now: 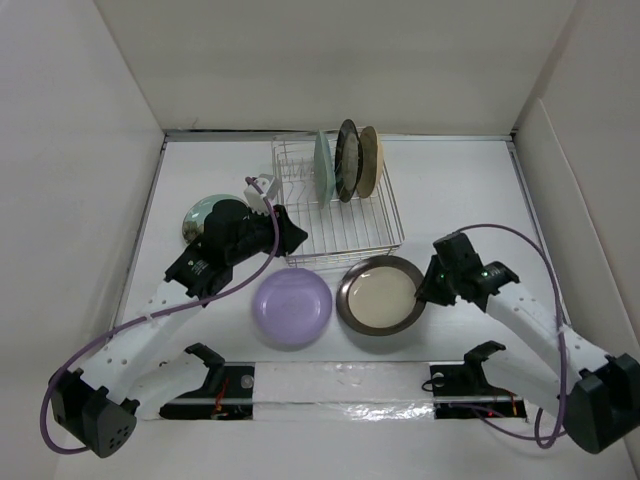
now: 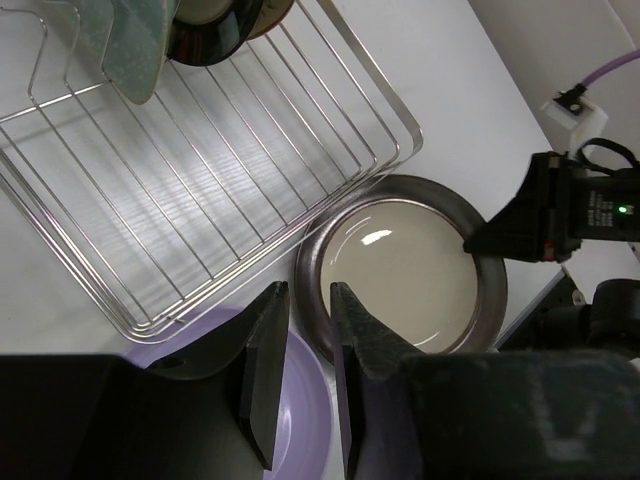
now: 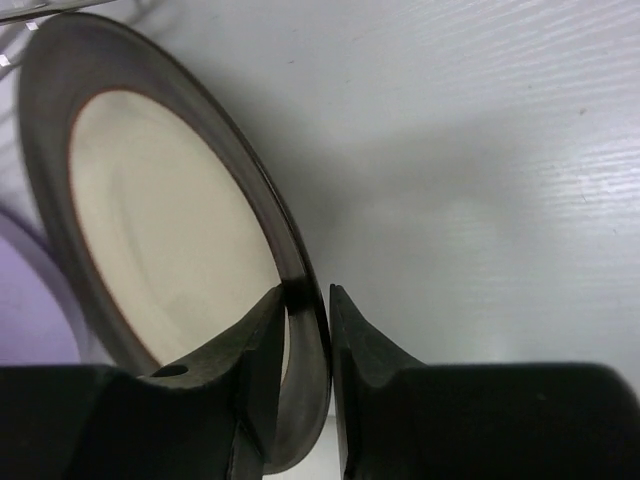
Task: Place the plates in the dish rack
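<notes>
The wire dish rack stands at the back centre, also in the left wrist view. Three plates stand in it: mint, dark-rimmed and tan. A lavender plate lies flat in front of it. To its right a dark-rimmed plate with a cream centre is held tilted off the table. My right gripper is shut on that plate's right rim, one finger inside and one outside. My left gripper hovers empty, jaws a narrow gap apart, above the rack's front left corner.
A pale green plate lies at the left, partly hidden by my left arm. White walls close in the table on three sides. A clear strip runs along the near edge between the arm bases.
</notes>
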{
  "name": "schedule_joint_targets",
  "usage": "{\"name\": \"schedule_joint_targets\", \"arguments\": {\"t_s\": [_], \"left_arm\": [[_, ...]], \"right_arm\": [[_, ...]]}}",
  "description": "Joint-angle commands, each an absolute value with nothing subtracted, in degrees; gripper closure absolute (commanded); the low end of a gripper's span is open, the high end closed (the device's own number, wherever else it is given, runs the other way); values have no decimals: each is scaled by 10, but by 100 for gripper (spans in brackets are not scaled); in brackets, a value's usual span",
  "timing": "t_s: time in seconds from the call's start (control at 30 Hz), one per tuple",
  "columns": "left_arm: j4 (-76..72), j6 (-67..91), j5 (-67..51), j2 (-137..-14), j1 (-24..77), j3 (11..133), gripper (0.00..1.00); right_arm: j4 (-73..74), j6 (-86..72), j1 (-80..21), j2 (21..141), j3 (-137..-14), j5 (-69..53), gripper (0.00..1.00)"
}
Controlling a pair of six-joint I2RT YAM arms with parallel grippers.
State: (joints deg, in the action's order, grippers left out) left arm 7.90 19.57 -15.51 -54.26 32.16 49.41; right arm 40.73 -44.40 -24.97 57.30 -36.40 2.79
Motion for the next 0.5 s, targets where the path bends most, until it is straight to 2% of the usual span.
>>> {"name": "schedule_joint_targets", "arguments": {"t_s": [0.0,0.47], "left_arm": [[68,190,-141,-541,323,506,79],[65,200,-140,-561,323,504,77]], "right_arm": [[462,-449,-262,506,-414,65,100],[392,-466,-296,353,-439,44,100]]}}
